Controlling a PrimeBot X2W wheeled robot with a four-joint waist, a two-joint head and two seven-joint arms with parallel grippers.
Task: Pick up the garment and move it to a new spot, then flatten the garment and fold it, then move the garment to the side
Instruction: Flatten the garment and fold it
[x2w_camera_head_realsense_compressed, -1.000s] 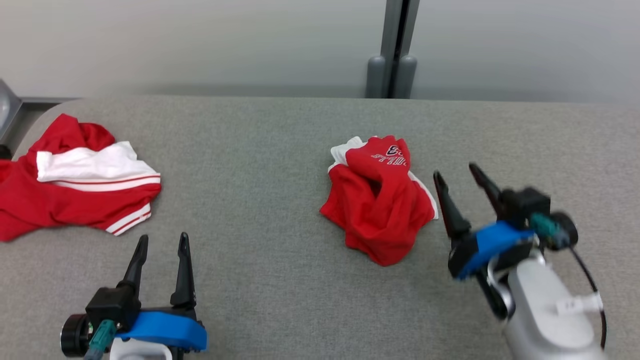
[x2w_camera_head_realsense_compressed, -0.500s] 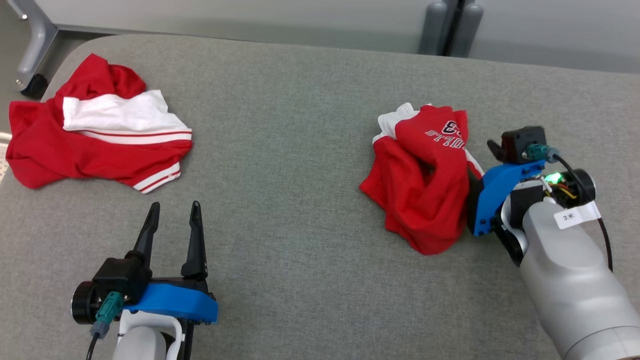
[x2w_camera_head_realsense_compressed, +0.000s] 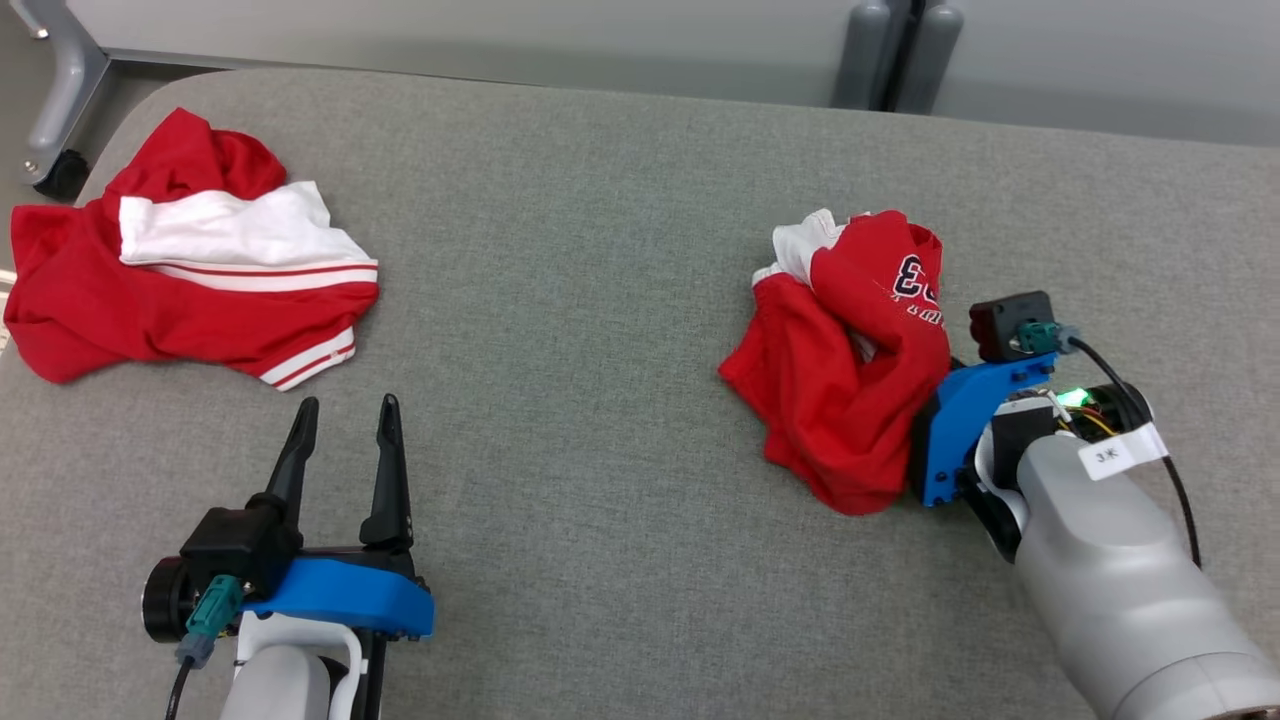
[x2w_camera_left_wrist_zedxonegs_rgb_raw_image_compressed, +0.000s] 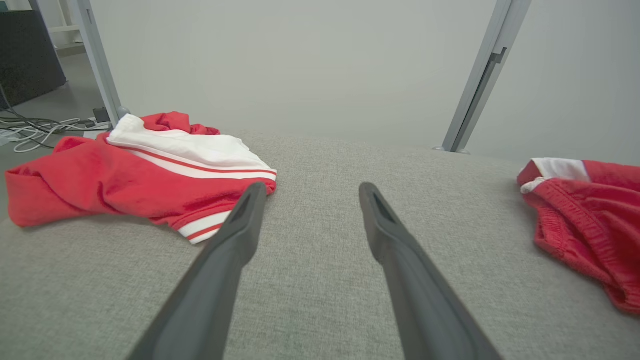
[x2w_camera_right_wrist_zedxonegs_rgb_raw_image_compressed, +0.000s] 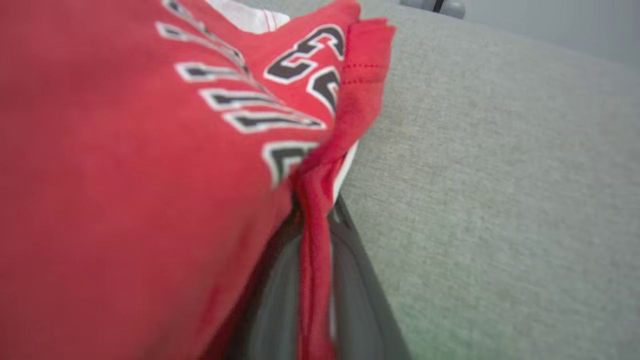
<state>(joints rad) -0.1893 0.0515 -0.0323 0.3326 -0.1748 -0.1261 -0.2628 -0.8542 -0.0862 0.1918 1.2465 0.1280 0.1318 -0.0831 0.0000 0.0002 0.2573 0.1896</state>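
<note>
red garments: two are lying around, the left-edge garment (x2w_camera_head_realsense_compressed: 190, 290) and the right-side garment (x2w_camera_head_realsense_compressed: 840, 400)
grippers: two are showing, left gripper (x2w_camera_head_realsense_compressed: 348, 405) and right gripper (x2w_camera_right_wrist_zedxonegs_rgb_raw_image_compressed: 312, 220)
tabletop (x2w_camera_head_realsense_compressed: 600, 250): just one is carrying it all

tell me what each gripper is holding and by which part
The right gripper is shut on the crumpled red garment, pinching a fold at its edge beside the lettering. The left gripper holds nothing.
</note>
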